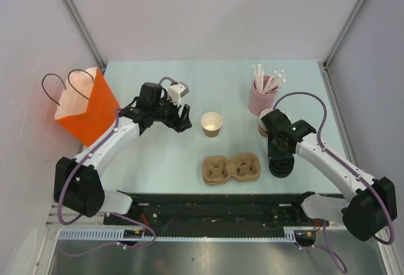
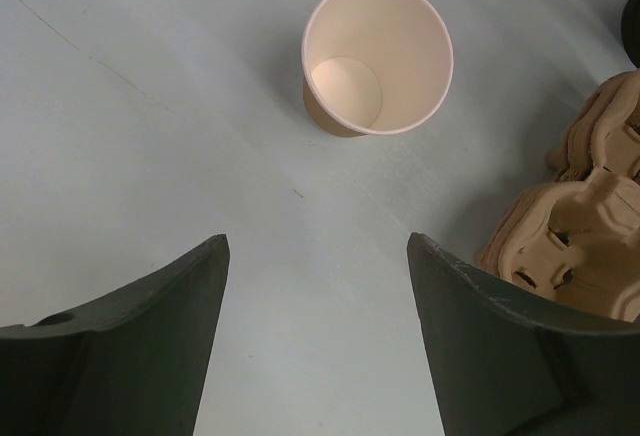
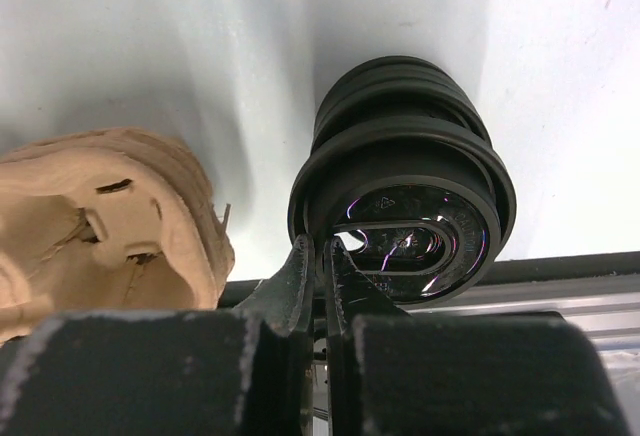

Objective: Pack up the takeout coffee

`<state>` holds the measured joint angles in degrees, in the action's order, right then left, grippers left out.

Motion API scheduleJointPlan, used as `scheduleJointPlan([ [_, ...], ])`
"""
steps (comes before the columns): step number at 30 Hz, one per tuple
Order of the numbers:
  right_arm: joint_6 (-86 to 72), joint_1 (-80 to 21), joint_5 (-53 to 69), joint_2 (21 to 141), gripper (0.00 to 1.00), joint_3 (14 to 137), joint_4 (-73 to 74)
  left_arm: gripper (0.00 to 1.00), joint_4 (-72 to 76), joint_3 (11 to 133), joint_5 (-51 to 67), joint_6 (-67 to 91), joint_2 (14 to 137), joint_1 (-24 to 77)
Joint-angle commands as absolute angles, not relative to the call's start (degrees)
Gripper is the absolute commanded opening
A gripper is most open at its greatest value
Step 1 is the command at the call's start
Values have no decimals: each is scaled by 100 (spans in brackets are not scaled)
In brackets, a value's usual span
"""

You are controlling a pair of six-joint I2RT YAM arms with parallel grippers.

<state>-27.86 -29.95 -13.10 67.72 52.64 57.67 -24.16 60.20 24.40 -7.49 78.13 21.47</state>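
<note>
Right gripper point(image 3: 326, 274), wrist bent straight down, pinches the rim of the top black lid point(image 3: 415, 246) on its stack, beside the carrier point(image 1: 231, 168). Farther out, the left gripper point(image 2: 318, 246) is stretched forward, its 2 jaws spread, short of the lidless takeout cup point(image 2: 375, 56) standing mid-table. The cup is probably light, thin-walled and easily crushed or tipped, so it is best hugged gently at mid-body.

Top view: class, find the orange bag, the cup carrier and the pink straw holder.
orange bag point(image 1: 91, 112), top view, its orange side panel.
cup carrier point(image 1: 231, 167), top view, the ridge between its wells.
pink straw holder point(image 1: 257, 105), top view, its outer wall.
</note>
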Motion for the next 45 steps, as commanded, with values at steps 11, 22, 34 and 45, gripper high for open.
scheduleJointPlan([
  [11, -1003, -4024, -168, 8329, 0, 8628, 5124, 70, -2364, 6275, 2188, -572, 7866, 2040],
  [22, 139, -4262, 422, 11513, 0, 11881, 6134, 59, -2347, 6284, 2153, -343, 8033, 1644],
  [34, 158, -4298, 633, 12410, 0, 12577, 6758, 59, -2329, 6258, 2171, -378, 8130, 1644],
  [45, 158, -4315, 712, 12779, 0, 13060, 7057, 59, -2338, 6249, 2188, -378, 8121, 1644],
])
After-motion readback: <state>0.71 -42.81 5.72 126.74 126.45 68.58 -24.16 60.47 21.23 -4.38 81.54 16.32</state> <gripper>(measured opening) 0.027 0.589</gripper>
